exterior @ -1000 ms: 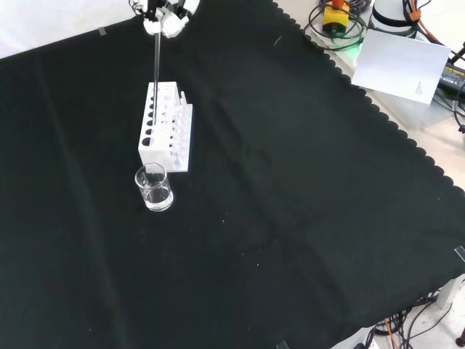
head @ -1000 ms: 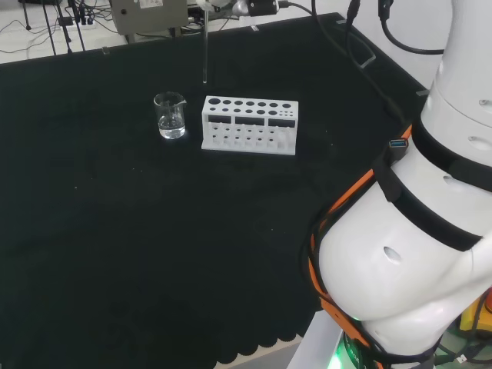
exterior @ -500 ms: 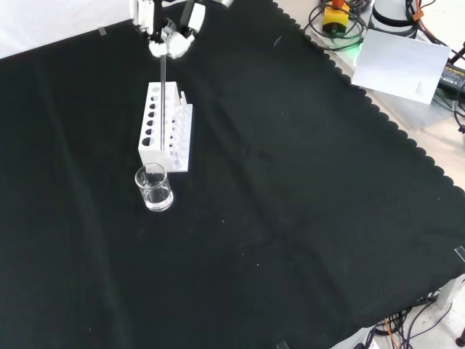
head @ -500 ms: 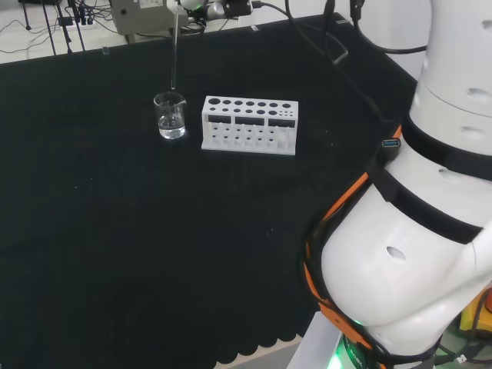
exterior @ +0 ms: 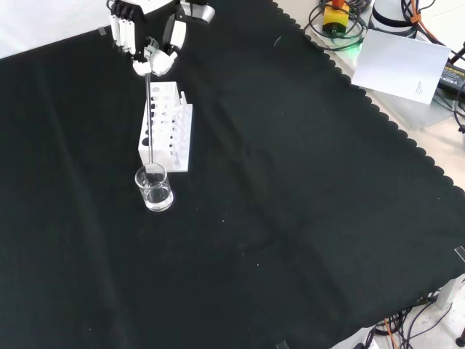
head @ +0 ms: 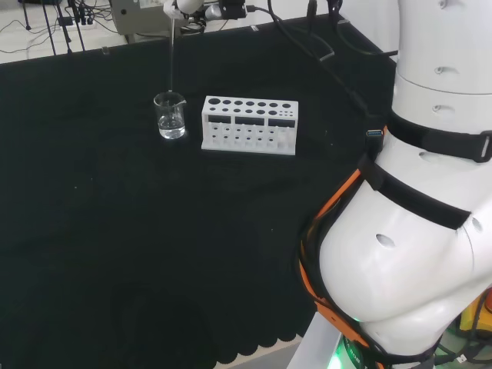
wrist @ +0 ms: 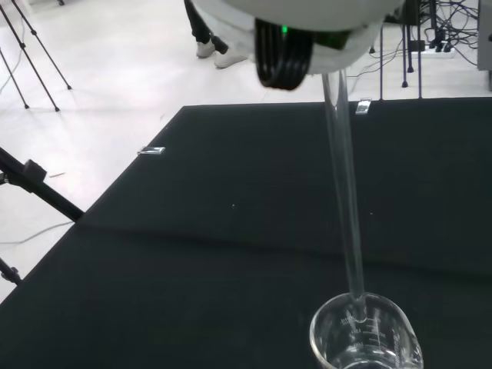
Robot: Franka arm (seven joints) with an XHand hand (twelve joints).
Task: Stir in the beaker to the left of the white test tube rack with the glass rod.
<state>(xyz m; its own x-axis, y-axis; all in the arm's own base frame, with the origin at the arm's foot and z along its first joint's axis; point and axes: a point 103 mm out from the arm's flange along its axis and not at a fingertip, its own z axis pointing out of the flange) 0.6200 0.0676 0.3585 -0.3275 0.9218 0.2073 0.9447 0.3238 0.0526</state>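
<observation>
Toward the far edge of the desk [head: 92,231] in the head view, the hand [exterior: 149,54] pinches the top of the glass rod [exterior: 148,116], its fingers curled round it, and the rod hangs nearly upright with its lower tip at the mouth of the beaker [head: 170,115]. That beaker stands just beside the short end of the white test tube rack [head: 250,124], to its left in the head view, and holds a little clear liquid. The rod looks light, stiff, smooth and brittle, so I judge it could slip between the fingers or snap if knocked sideways against the rim; holding it high near the top leaves plenty of length free to reach the liquid. The thin-walled beaker is probably light enough to tip or slide if pushed. Black cloth with a scalloped edge covers the desk, soft and a bit rumpled, and beyond it lie cables, tripod legs [wrist: 31,54] and a pale floor.
</observation>
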